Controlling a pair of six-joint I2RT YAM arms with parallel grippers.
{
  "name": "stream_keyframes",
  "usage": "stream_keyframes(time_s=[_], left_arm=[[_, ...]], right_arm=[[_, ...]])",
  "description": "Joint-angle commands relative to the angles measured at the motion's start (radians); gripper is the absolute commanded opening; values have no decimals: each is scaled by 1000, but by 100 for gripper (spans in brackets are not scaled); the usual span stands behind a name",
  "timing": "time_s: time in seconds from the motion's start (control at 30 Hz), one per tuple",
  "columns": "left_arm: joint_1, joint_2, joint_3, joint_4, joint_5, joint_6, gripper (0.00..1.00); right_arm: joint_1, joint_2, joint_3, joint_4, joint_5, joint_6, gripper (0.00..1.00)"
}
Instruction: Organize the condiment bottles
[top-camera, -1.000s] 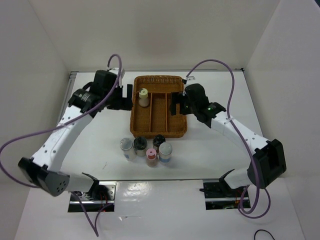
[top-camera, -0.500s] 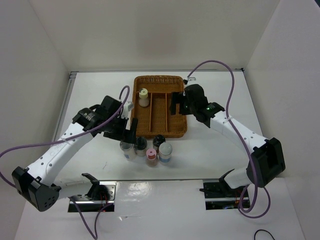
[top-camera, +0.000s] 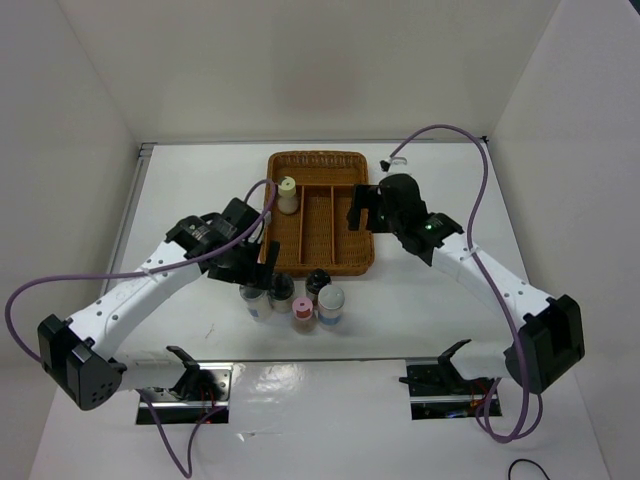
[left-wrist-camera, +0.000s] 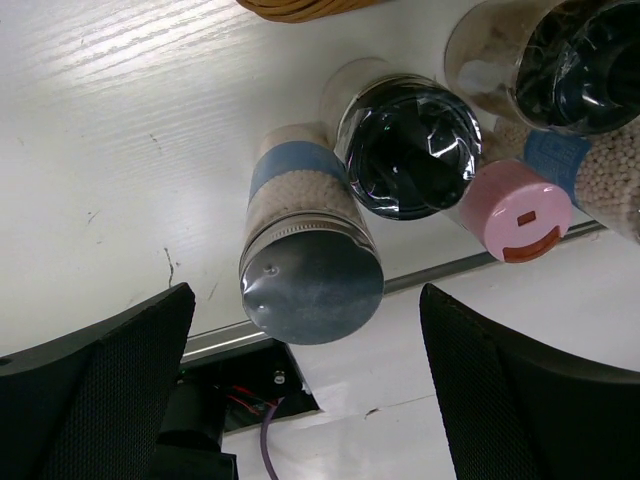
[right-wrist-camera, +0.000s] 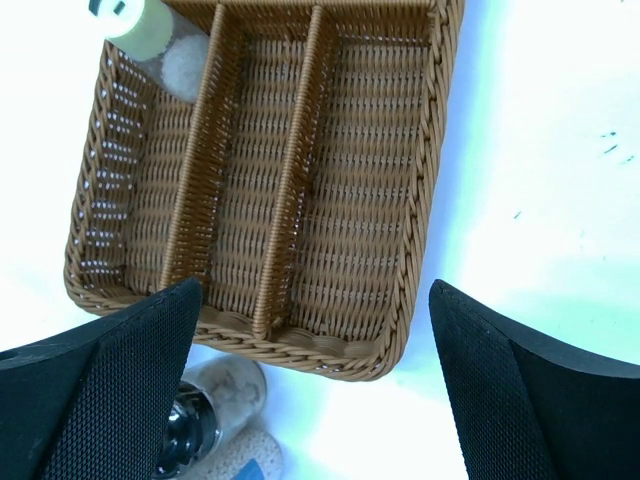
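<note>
Top view: the cream bottle stands in the basket, left compartment. Five bottles cluster on the surface just in front. The left tool hovers over the cluster, the right tool over the basket.

Left wrist: tool released, straddling the grey-capped bottle. We judge the next move: descend, clench, and lift clear of the black cap just beside it.

Right wrist: tool released and empty; the other three compartments are bare.

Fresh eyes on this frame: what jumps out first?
A four-compartment wicker basket sits at centre, holding just one cream-capped bottle in its left compartment's far end. Five more bottles huddle before its near rim, with the open left gripper hovering over them and the open right gripper over the basket.
</note>
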Motion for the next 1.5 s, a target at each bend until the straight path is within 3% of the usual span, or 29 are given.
stream_keyframes(time_s=[0.0,0.4,0.67,0.97,1.17,1.47], left_arm=[[-3,-2,8,-13,-49,-32,99],[-3,75,-20,-13,-21,-61,95],[-3,86,-41,-22,-44,-91,86],[-3,66,-32,1,-44,-110,63],[-3,32,92,-73,-94,-155,53],[-3,66,422,-211,-288,-170,52]], right_arm=[[9,-44,-24,6,23,31,98],[-10,-53,-24,-3,56,31,98],[-19,-53,-24,6,56,20,98],[-28,-53,-24,15,46,0,98],[-46,-44,-24,24,46,-9,98],[-65,-11,-4,43,37,-36,98]])
